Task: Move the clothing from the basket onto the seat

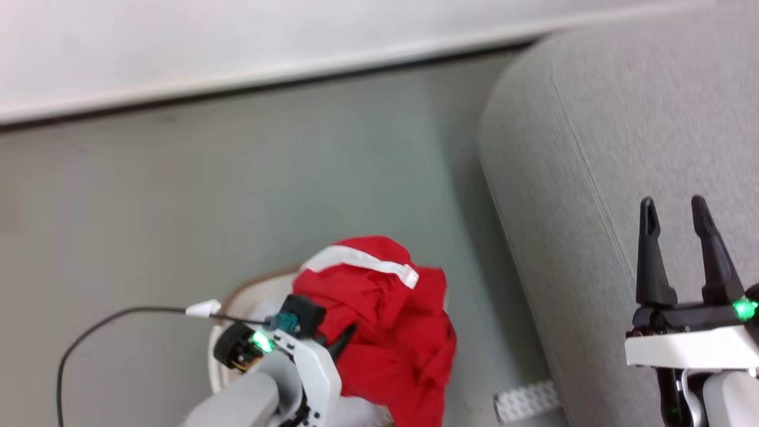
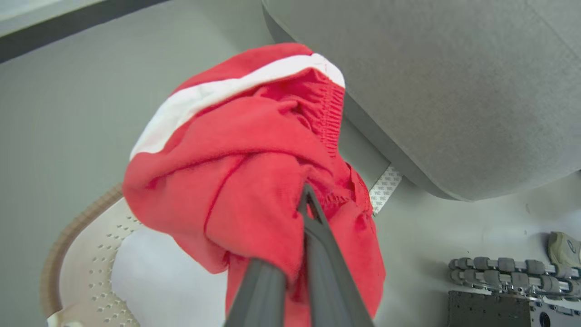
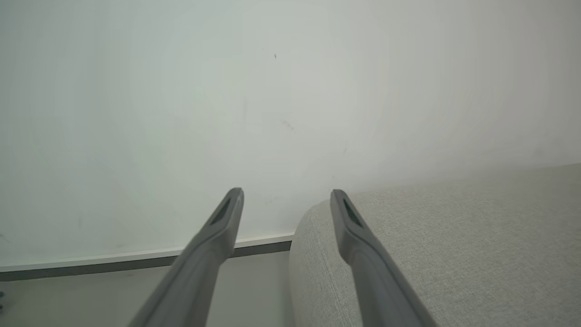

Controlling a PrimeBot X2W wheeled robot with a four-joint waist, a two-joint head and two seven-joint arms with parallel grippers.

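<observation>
Red clothing (image 1: 385,320) with a white stripe hangs bunched above the cream basket (image 1: 249,293), lifted clear of it. My left gripper (image 1: 347,338) is shut on the red clothing (image 2: 236,172); its dark fingers (image 2: 317,236) pinch a fold of the cloth in the left wrist view. The basket's tan rim (image 2: 68,236) shows below, with a white pad (image 2: 168,277) inside. The grey seat (image 1: 622,148) fills the right side, and its rounded edge (image 2: 431,91) lies just beyond the cloth. My right gripper (image 1: 676,207) stands open over the seat (image 3: 454,254), nothing between its fingers.
Grey floor (image 1: 207,190) runs back to a white wall with a dark skirting line (image 1: 237,92). A white perforated strip (image 1: 525,400) lies on the floor at the seat's foot. A black cable (image 1: 107,320) trails from my left wrist. A cable chain and a shoe (image 2: 563,247) lie at the right.
</observation>
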